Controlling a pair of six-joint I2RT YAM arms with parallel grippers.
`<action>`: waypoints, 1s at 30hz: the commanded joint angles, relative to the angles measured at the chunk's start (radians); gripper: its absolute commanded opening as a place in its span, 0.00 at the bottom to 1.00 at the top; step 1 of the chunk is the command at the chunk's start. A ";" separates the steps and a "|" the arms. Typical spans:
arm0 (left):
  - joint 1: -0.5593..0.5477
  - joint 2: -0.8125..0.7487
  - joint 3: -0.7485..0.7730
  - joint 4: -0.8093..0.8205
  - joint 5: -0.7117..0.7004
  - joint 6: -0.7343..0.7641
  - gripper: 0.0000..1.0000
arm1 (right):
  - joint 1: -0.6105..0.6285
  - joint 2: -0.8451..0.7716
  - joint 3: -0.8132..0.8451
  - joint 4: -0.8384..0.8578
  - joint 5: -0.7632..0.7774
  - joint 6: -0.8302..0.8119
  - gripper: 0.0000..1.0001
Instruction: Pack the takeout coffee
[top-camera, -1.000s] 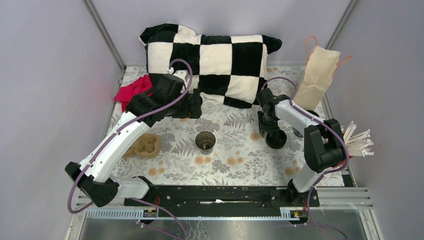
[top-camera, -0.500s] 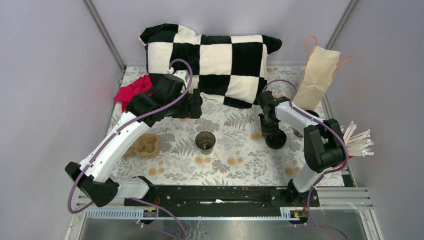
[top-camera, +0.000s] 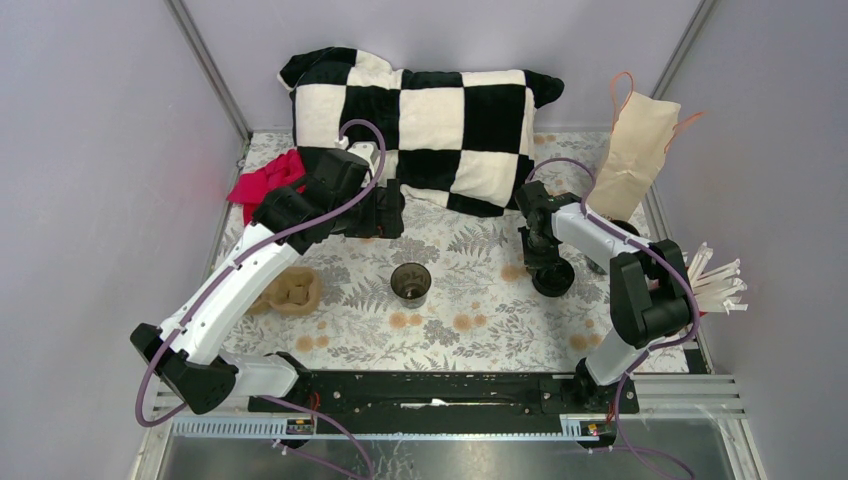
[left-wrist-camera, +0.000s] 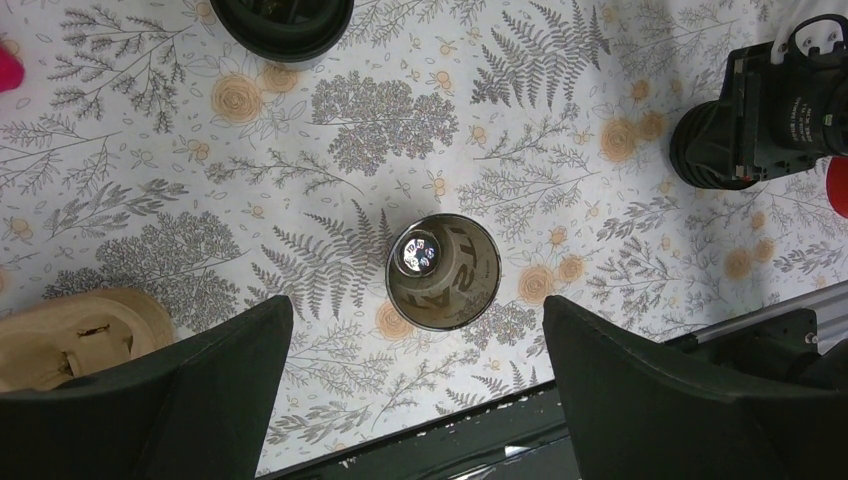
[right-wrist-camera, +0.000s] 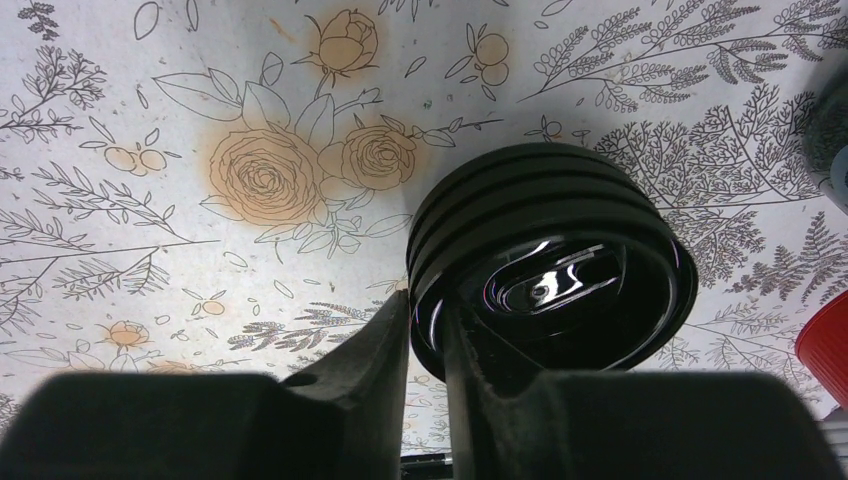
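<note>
Black cup (top-camera: 555, 282), right of centre in the top view, has its rim between the right gripper's fingers and should be lifted level so nothing is spilled; the left gripper (left-wrist-camera: 415, 310) is spread wide.

Soft, even overhead light makes the floral-print bench (top-camera: 470, 300) bright, its shadows pale and short; the top view is sharp. In the left wrist view the print is crisp, the left fingers (left-wrist-camera: 170, 400) are dark and blurred, and white glints sit inside the open dark round cup (left-wrist-camera: 443, 272). In the right wrist view glare streaks the glossy black ribbed round cup (right-wrist-camera: 545, 250); the right fingers (right-wrist-camera: 365, 365) are out of focus, and grey shade dims the top edge.
</note>
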 joint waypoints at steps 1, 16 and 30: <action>0.005 -0.016 -0.001 0.007 0.014 -0.010 0.99 | -0.006 -0.031 0.026 -0.018 0.013 -0.007 0.30; 0.005 -0.020 -0.005 0.007 0.014 -0.007 0.99 | -0.009 -0.027 0.018 -0.007 0.003 -0.012 0.16; 0.005 -0.008 -0.014 0.007 0.027 -0.006 0.99 | -0.009 -0.105 0.061 -0.086 -0.016 -0.004 0.07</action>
